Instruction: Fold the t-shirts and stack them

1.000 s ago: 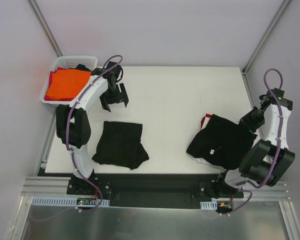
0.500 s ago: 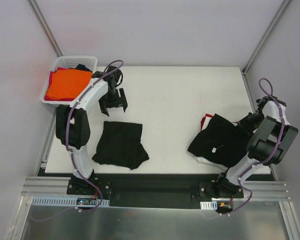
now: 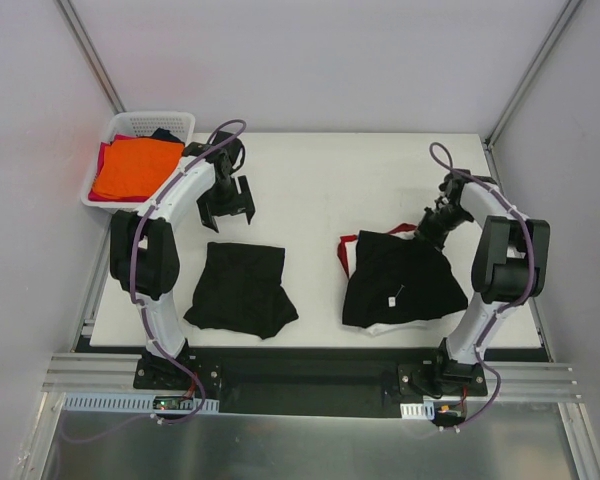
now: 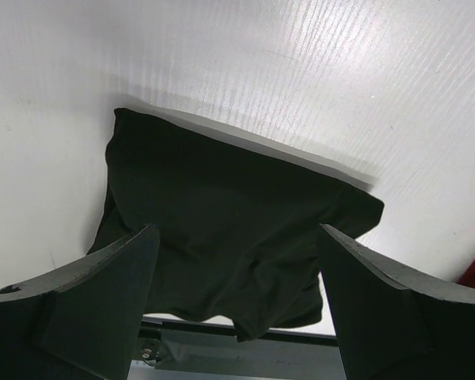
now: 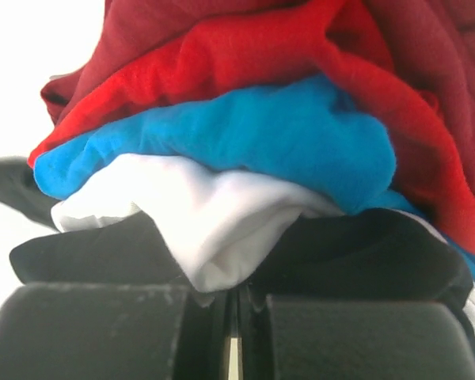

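- The left claw point(image 3: 227, 203) hung with its jaws wide apart and nothing between them, over bare table point(image 3: 330, 170) just beyond the folded shirt point(image 3: 242, 288).
- That black shirt lay flat near the table's front left edge, with its lower right corner spread loose.
- The right claw point(image 3: 432, 228) had its jaws pressed together at the far right corner of the pile point(image 3: 400, 285), apparently pinching cloth there.
- The wrist view showed red, blue, white and black layers bunched right against its fingers point(image 5: 103, 332).
- The pile sat right of centre, black on top, with red at its left edge and white along the front.
- An orange shirt point(image 3: 132, 166) topped the clothes in the basket point(image 3: 155, 118) at the far left corner.
- Step in hand, as I judged it: positioning the pile, with one shirt already folded.
- Next move: let go of the corner, single out one shirt, and spread it flat using both claws.
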Robot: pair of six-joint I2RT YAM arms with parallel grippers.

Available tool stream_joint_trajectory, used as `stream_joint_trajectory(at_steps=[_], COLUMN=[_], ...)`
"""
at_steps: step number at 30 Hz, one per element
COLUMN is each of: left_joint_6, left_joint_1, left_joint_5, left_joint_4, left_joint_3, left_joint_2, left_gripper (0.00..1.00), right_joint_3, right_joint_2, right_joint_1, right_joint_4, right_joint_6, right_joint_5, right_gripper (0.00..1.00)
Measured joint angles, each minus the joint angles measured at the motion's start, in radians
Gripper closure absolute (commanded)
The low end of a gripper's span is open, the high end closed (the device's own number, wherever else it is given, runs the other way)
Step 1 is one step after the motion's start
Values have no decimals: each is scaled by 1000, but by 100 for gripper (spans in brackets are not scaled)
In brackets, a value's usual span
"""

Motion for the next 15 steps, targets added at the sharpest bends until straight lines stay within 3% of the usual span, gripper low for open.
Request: stream_joint_trajectory(at_steps=[4, 12, 14, 15], left_joint_6=[0, 0, 0, 0], left_joint_1=[0, 0, 0, 0], left_joint_5=[2, 2, 2, 2], left_joint_4=[0, 0, 0, 0], left_joint_3=[0, 0, 0, 0], left_joint_2=[0, 0, 0, 0], left_gripper=[19, 18, 10, 1], right_joint_3=[33, 144, 176, 183], right_joint_2=[29, 117, 138, 142], right_joint_1=[71, 79, 79, 80], right_joint_4=[-5, -104, -126, -127], right_joint_6=[30, 52, 53, 54], right_joint_5=[-23, -15, -15, -15], right_gripper=[99, 99, 84, 64])
